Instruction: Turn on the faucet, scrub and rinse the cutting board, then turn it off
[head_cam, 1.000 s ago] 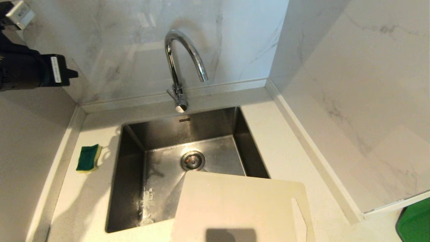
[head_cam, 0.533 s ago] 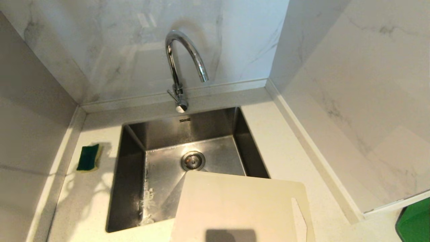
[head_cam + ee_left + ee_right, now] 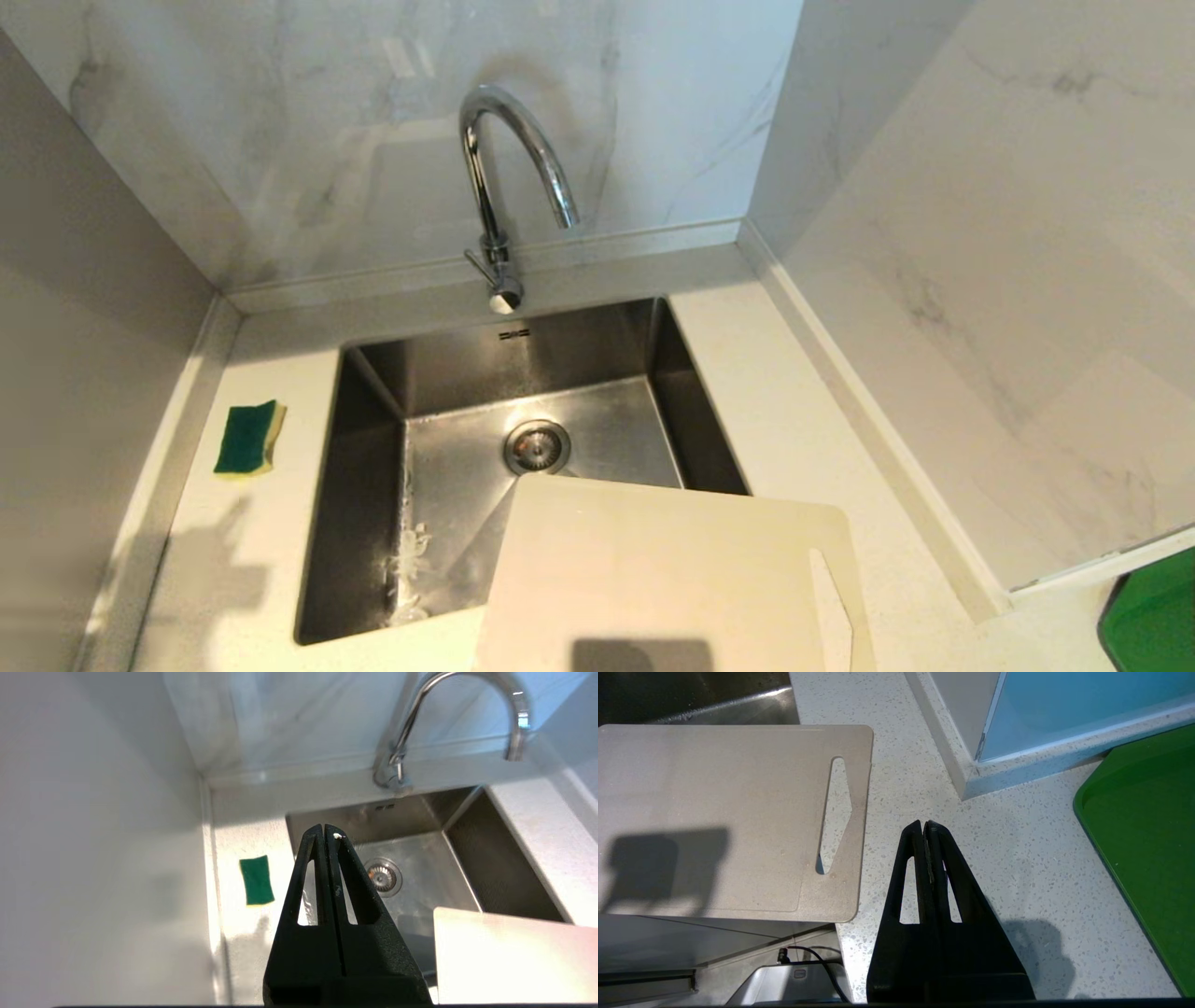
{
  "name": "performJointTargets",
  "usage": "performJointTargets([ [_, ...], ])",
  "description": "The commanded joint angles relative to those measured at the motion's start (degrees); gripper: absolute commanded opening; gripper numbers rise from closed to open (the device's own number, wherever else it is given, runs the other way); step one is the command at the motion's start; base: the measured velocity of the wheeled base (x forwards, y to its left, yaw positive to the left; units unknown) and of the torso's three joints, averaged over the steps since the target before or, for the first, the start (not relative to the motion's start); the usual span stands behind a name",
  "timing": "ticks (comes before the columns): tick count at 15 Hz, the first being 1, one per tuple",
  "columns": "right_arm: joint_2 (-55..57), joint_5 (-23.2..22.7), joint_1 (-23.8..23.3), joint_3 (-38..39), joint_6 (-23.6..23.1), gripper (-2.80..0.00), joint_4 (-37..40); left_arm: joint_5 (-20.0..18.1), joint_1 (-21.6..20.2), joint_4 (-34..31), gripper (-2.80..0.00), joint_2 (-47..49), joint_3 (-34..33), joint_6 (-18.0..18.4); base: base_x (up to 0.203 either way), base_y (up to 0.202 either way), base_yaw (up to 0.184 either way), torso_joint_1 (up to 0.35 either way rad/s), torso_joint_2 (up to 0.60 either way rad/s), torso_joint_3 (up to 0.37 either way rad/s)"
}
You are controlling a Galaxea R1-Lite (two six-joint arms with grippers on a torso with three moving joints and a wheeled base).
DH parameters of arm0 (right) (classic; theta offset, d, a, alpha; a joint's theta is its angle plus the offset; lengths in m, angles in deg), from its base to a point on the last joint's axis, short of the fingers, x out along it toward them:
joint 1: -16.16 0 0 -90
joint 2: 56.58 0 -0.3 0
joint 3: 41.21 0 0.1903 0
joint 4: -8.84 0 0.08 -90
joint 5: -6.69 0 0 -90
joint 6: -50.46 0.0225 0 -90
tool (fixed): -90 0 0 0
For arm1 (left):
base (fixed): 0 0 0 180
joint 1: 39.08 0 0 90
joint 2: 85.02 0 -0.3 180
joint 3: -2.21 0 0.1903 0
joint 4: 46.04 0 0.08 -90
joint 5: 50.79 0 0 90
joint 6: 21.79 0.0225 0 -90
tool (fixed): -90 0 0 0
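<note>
Sink with the faucet (image 3: 509, 187) dry, cutting board (image 3: 667, 579) washed.
Left gripper (image 3: 325, 833), pressed together and empty, has left the head view; probably finished or resetting.

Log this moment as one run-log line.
faucet: no water | cutting board: overhanging sink | sponge: on counter | left tool: shut, empty | right tool: shut, empty

White marble-veined walls (image 3: 308, 140) fill the upper frame and the right side, glossy with soft reflections. A pale speckled table (image 3: 794, 420) runs around a steel sink (image 3: 373, 523) at centre, with a green tray (image 3: 1153, 611) at lower right.
</note>
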Motion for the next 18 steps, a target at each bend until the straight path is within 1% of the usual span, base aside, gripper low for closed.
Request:
performJointTargets([
  [1,0.00,0.00,0.00,-0.01,0.00,-2.80,0.04,-0.04,-0.07,-0.07,-2.80,-10.26,-4.02,0.95,0.000,0.000,0.000,0.000,0.00,0.000],
  [4,0.00,0.00,0.00,-0.01,0.00,-2.80,0.04,-0.64,-0.13,0.01,-2.80,-16.36,-8.17,1.54,0.000,0.000,0.000,0.000,0.00,0.000],
  [6,0.00,0.00,0.00,-0.01,0.00,-2.80,0.04,-1.83,-0.15,0.08,-2.80,-20.45,-12.98,1.58,0.000,0.000,0.000,0.000,0.00,0.000],
  [11,0.00,0.00,0.00,-0.01,0.00,-2.80,0.04,-2.23,-0.10,0.14,-2.80,-31.60,-27.53,1.63,0.000,0.000,0.000,0.000,0.00,0.000],
  [15,0.00,0.00,0.00,-0.01,0.00,-2.80,0.04,-2.00,0.92,0.22,-2.80,-38.62,-37.79,2.14,0.000,0.000,0.000,0.000,0.00,0.000],
  [17,0.00,0.00,0.00,-0.01,0.00,-2.80,0.04,-1.89,1.19,1.53,-2.80,-41.56,-45.70,3.84,0.000,0.000,0.000,0.000,0.00,0.000],
  [18,0.00,0.00,0.00,-0.01,0.00,-2.80,0.04,-1.83,1.25,3.59,-2.80,-42.79,-50.14,4.24,0.000,0.000,0.000,0.000,0.00,0.000],
])
